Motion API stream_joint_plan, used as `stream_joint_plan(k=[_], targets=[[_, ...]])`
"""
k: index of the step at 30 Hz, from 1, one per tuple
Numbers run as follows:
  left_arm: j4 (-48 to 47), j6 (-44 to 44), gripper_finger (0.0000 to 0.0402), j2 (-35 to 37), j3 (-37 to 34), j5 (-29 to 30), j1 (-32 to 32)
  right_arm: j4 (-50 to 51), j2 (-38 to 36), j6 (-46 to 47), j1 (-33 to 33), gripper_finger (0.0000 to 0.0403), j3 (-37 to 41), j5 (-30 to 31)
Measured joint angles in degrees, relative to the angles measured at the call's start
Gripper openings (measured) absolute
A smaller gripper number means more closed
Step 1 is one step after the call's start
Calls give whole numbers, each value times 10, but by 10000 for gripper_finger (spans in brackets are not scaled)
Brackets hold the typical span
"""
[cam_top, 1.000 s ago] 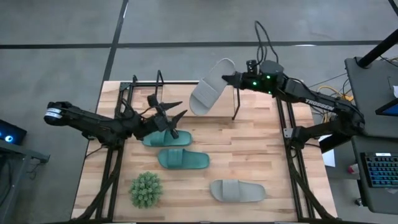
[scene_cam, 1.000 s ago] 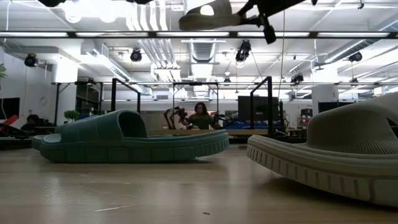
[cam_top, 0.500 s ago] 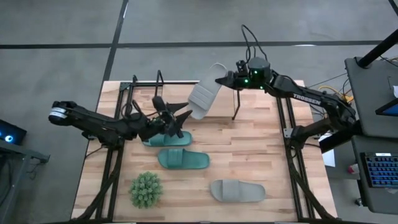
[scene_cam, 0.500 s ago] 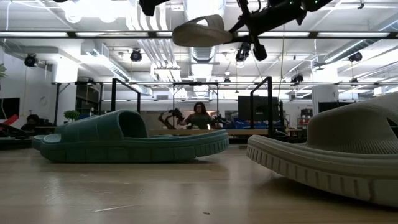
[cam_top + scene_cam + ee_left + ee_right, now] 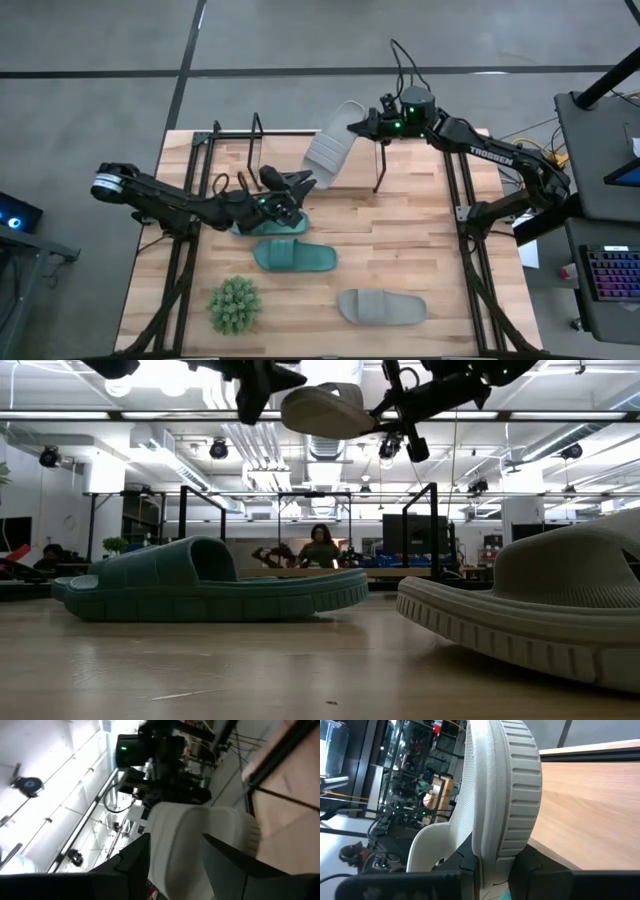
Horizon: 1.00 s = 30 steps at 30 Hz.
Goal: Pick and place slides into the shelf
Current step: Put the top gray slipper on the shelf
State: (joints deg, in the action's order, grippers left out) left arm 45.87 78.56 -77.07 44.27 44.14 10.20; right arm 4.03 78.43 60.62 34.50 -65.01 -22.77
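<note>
High view: right gripper [image 5: 362, 124] clamping grey slide [image 5: 330, 154] aloft at twelve o'clock, left gripper [image 5: 300, 186] spread beneath.

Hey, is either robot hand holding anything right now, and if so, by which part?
The right hand holds a light grey slide by one end of its sole, in the air. The left hand is open below it, holding nothing.
</note>
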Motion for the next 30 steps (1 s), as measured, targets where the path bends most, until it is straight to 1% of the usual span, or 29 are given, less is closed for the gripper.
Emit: stream_joint_plan(k=[3,11,15,21,30], targets=[[28,2,158,-3,0,1,1,1,0,0,0,49,0,0],[30,4,157,2,0,12,1,1,0,3,0,49,0,0],[28,31,157,2,0,24,1,0,0,13,-1,49,0,-2],[28,49,157,-8,0,59,0,-1,0,21,-13,49,0,-2],[32,44,157,-15,0,65,0,-20,0,33,-37,48,0,4]])
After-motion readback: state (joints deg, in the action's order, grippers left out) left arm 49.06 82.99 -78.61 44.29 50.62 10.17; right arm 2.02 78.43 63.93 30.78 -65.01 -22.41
